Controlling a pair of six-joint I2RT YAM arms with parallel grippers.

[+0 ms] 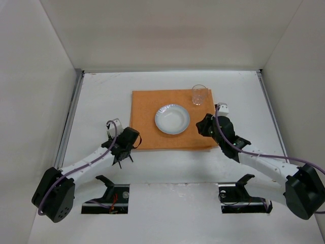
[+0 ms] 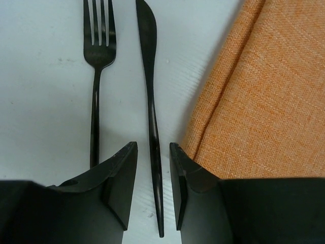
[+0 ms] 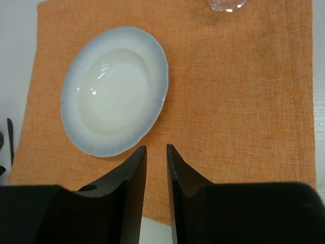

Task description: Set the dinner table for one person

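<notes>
On the white dinner table lies an orange placemat with a pale blue-rimmed plate on it and a clear glass at its far right corner. In the left wrist view a black fork and a black knife lie side by side on the table, left of the placemat. My left gripper is open, low over the knife handle, one finger on each side, not touching it. My right gripper hangs empty over the placemat, jaws slightly apart, right of the plate.
Metal rails run along the table's left and right edges, and white walls close in on three sides. In the top view my left gripper hides most of the cutlery. The glass base shows at the top of the right wrist view.
</notes>
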